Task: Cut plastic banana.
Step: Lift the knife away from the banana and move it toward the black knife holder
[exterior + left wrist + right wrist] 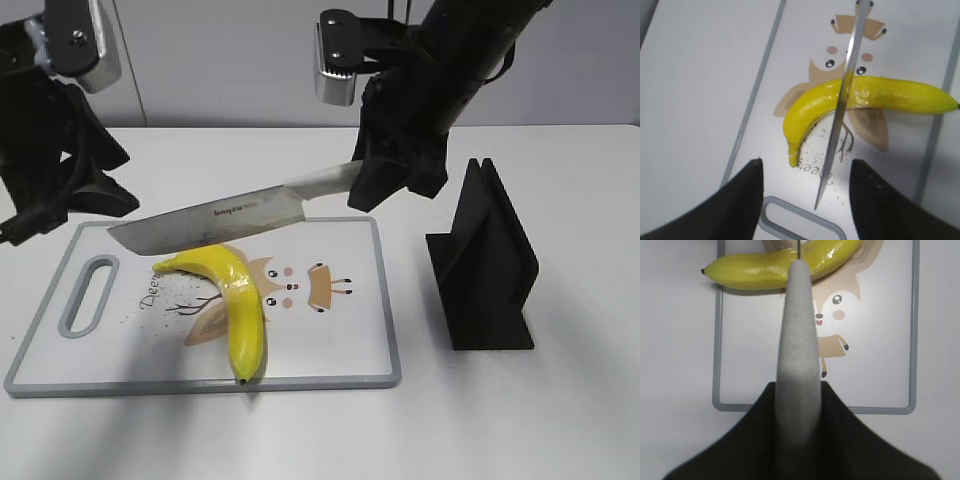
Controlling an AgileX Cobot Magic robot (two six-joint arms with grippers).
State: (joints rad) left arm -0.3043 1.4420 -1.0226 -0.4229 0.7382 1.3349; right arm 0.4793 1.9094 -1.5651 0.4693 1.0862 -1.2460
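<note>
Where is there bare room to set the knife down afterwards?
Bare table lies in front of the black stand and along the cutting board's near edge. The board's left half is crowded: banana under the knife.

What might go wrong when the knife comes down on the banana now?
The plastic banana lies loose on the cutting board; the open left pincer does not hold it, so it may roll or slide. The knife in the right pincer crosses near the bend and may miss the seam.
</note>
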